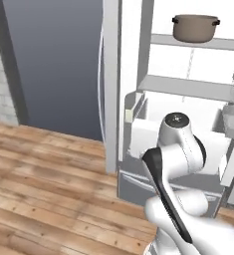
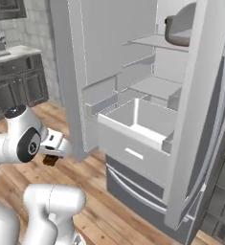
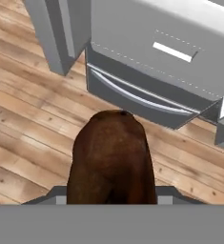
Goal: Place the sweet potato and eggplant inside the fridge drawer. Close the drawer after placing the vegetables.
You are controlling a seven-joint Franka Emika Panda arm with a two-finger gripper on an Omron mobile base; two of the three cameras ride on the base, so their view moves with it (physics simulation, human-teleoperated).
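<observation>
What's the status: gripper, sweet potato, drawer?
Gripper shut on sweet potato, above the floor. Fridge drawer pulled open, interior looks empty. Nothing seen blocking the way.

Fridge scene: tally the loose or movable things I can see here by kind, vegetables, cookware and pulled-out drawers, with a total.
Vegetables: 1, the sweet potato held in the gripper
Cookware: 1, the brown pot on an upper fridge shelf
Pulled-out drawers: 1, the fridge drawer, standing open
Total: 3
</observation>
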